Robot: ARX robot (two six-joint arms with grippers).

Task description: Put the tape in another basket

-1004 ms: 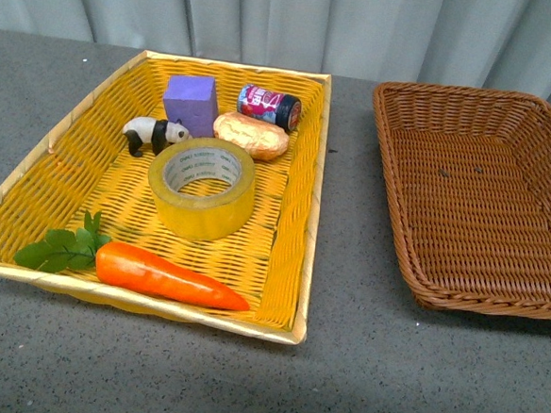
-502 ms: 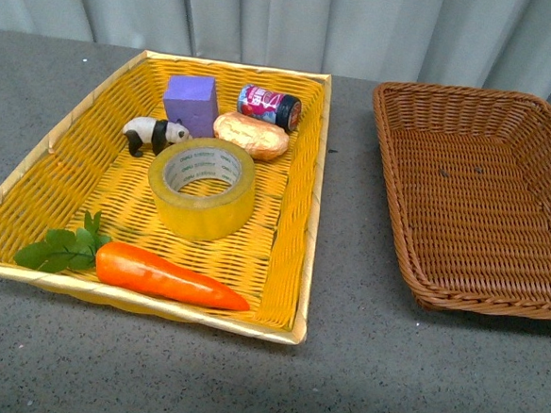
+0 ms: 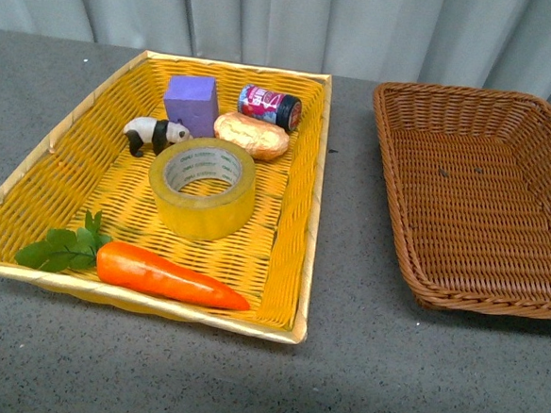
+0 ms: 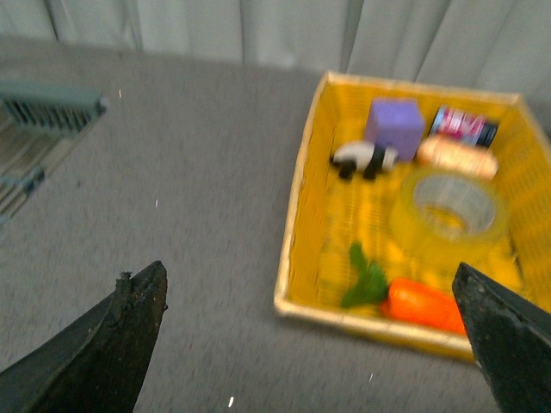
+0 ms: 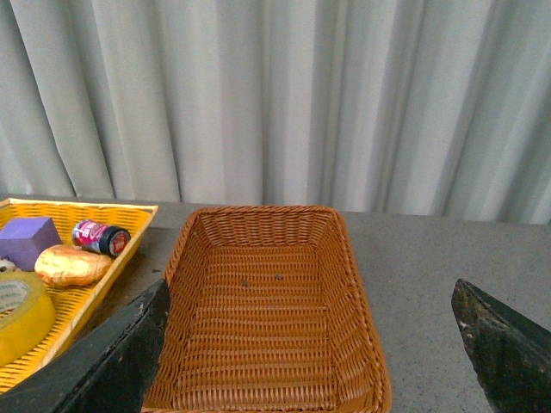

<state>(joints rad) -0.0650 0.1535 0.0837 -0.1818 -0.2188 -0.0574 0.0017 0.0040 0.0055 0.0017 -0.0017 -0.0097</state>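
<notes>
Grey table (image 3: pixel 340 372) with two baskets.
The yellow basket (image 3: pixel 313 185) rests at left, the brown basket (image 3: pixel 394 201) apart at right, both flat.

Centre left, the tape (image 3: pixel 201 187): glossy, translucent yellowish film on a white printed cardboard core. At right, the basket (image 3: pixel 484 197): dark brown woven wicker, ribbed and rough. The yellow basket (image 3: pixel 62 144) shows bright woven strips, slightly shiny. The carrot (image 3: pixel 167 276) looks like smooth glossy plastic. The tabletop (image 3: pixel 340 362) is matt, speckled grey.
</notes>
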